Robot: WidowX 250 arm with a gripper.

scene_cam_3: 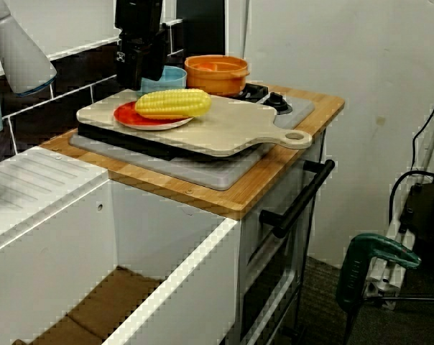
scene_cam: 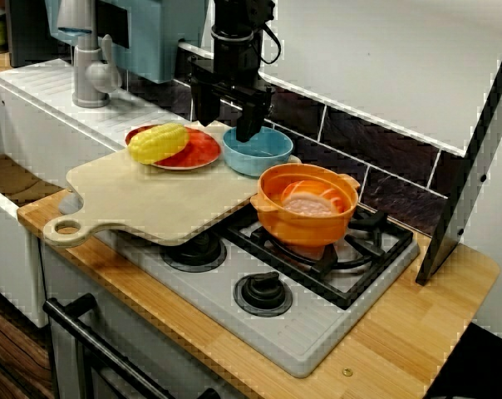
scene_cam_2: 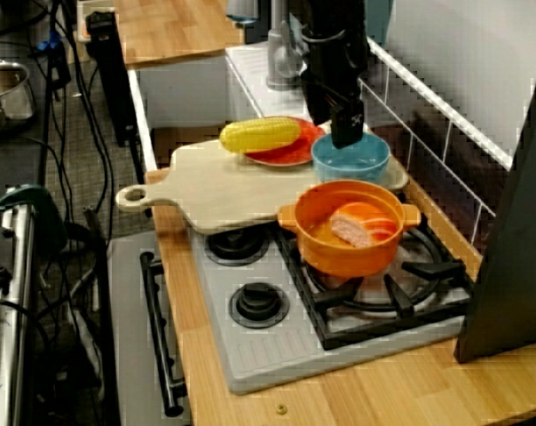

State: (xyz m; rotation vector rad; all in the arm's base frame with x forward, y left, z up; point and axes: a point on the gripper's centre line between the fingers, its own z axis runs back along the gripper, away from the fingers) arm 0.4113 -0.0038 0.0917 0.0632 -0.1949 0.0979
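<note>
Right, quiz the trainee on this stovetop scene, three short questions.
1. True or false: the corn cob lies in the blue bowl.
2. The orange pot stands on: A the cutting board, B a stove burner, C the wooden counter.
3. Which dish does the gripper hover over?
Key: 1 false, it lies on the red plate; 2 B; 3 the blue bowl.
</note>
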